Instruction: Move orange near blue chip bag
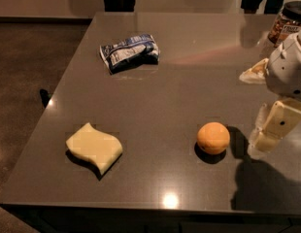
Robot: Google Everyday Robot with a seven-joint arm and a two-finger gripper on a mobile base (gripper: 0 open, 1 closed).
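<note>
The orange (213,137) sits on the grey table (189,91) toward the front right. The blue chip bag (129,51) lies at the back left of the table, well away from the orange. My gripper (267,136) hangs at the right edge of the view, just right of the orange and a little above the table, not touching it. It holds nothing that I can see.
A pale yellow wavy-edged sponge (94,147) lies at the front left. A jar with a label (285,24) stands at the back right, with part of my gripper (252,73) in front of it. The table's left edge drops to a dark floor (29,81).
</note>
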